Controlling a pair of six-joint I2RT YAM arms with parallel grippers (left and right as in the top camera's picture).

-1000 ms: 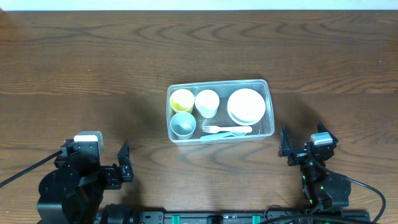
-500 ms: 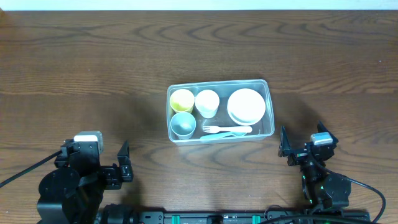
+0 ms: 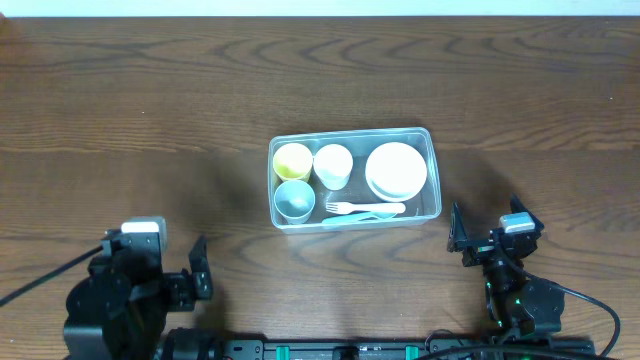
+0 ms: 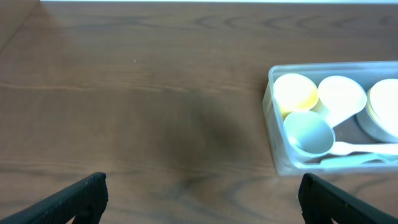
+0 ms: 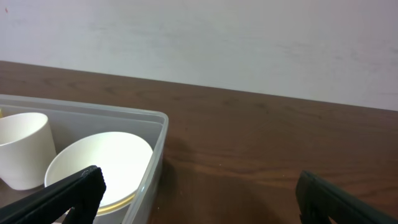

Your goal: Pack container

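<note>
At the centre of the table [image 3: 150, 100] the container [image 3: 350, 131] looks packed; left claw [image 4: 202, 184] and right claw [image 5: 199, 180], spread empty, likely just park.

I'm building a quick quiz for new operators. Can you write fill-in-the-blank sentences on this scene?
1. The container holds ____ cups.
2. The cup in its far left corner is ____ in colour.
3. The left gripper and the right gripper hold nothing, and the jaws of both stand ____.

Missing words: three; yellow; open.
</note>
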